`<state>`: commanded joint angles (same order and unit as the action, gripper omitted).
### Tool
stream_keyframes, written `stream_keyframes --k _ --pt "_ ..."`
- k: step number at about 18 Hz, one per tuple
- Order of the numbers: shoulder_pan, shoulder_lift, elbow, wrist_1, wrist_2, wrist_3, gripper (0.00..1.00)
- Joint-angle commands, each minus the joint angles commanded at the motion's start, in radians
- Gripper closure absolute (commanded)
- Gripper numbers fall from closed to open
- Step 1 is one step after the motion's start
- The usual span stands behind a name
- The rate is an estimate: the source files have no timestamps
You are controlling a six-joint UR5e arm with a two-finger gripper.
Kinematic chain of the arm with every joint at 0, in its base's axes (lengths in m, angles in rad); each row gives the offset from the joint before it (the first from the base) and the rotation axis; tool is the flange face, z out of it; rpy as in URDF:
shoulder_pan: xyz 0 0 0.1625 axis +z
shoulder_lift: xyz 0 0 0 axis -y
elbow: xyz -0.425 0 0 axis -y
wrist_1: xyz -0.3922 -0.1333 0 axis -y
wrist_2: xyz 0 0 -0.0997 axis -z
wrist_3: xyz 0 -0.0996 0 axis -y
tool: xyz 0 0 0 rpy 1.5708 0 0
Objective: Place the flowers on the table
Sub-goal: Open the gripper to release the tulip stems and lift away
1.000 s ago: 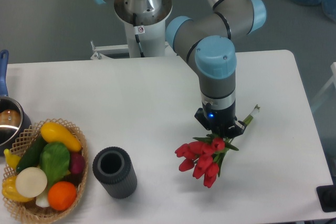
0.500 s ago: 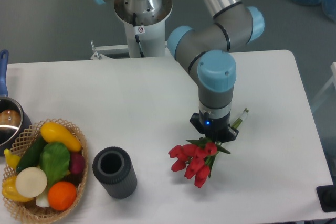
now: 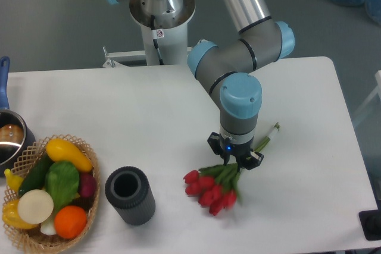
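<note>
The flowers (image 3: 209, 188), a bunch of red tulip buds with green leaves and pale green stems, lie low over the white table (image 3: 149, 117) right of centre, buds pointing to the front left. One stem end (image 3: 269, 133) sticks out to the upper right. My gripper (image 3: 236, 162) points straight down over the stems just behind the buds and is shut on them. The fingertips are hidden under the wrist.
A dark grey ribbed cylinder vase (image 3: 130, 195) stands upright to the left of the flowers. A wicker basket (image 3: 27, 157) of vegetables sits at the front left. A steel pot (image 3: 10, 141) with a blue handle is at the left edge.
My gripper has moved left and toward the front with the flowers, and lower. The bunch has swung so that the buds point further left.
</note>
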<state>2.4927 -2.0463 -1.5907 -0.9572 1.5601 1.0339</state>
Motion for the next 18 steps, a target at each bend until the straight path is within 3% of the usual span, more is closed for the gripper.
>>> stream_keyframes --k 7,11,18 --pt "0.009 0.032 0.002 0.020 0.009 0.002 0.00" --pt "0.076 0.055 0.006 0.049 0.000 0.028 0.00" --pt "0.118 0.072 0.037 0.048 0.077 0.175 0.00"
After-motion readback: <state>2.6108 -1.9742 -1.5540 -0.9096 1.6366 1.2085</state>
